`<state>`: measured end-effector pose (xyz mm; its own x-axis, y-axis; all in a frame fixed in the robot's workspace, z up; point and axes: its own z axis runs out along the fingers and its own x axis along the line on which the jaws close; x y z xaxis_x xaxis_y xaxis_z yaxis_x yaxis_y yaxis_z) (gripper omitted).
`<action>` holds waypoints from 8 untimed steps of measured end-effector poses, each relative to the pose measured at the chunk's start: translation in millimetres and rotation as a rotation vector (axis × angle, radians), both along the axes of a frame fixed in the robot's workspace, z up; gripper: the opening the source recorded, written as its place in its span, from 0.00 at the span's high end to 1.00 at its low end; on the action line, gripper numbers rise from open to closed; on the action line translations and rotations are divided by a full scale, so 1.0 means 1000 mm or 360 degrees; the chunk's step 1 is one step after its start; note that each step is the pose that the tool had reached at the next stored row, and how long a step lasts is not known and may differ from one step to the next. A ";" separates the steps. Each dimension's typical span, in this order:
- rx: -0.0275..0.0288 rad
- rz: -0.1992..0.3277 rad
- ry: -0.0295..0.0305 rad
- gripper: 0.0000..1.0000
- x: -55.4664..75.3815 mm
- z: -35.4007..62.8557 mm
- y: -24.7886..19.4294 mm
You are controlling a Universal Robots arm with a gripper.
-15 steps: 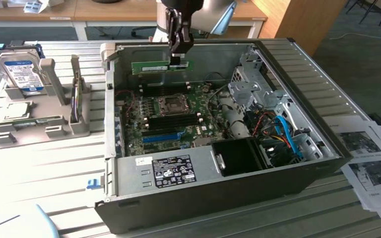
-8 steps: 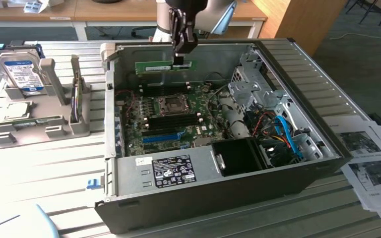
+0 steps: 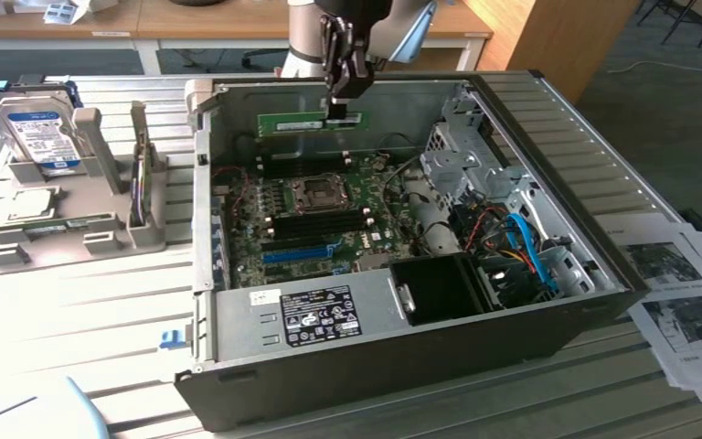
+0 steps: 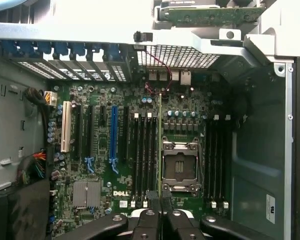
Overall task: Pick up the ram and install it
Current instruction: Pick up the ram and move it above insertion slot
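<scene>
Your counter (image 3: 70,302) carries a big open case (image 3: 570,137), and the motherboard (image 3: 314,219) lies flat inside it. On the exterior view's left, a hard drive (image 3: 40,137) stands in a grey holder (image 3: 107,165). Your gripper (image 3: 345,112) hangs over the far part of the case. Its fingers (image 4: 149,222) are clamped on the ram between its middle and one end. The ram is level, up in the air above the motherboard.

Green ram (image 3: 290,123) — level, seemingly aloft over motherboard (image 3: 314,219).
</scene>
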<state>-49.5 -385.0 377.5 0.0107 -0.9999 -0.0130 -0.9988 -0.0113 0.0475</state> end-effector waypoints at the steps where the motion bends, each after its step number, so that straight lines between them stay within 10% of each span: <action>1: 0.00001 0.0000 0.00000 0.89 0.000 0.0000 0.0000; 8: 0.00005 0.0000 -0.00001 0.89 0.000 -0.0009 0.0001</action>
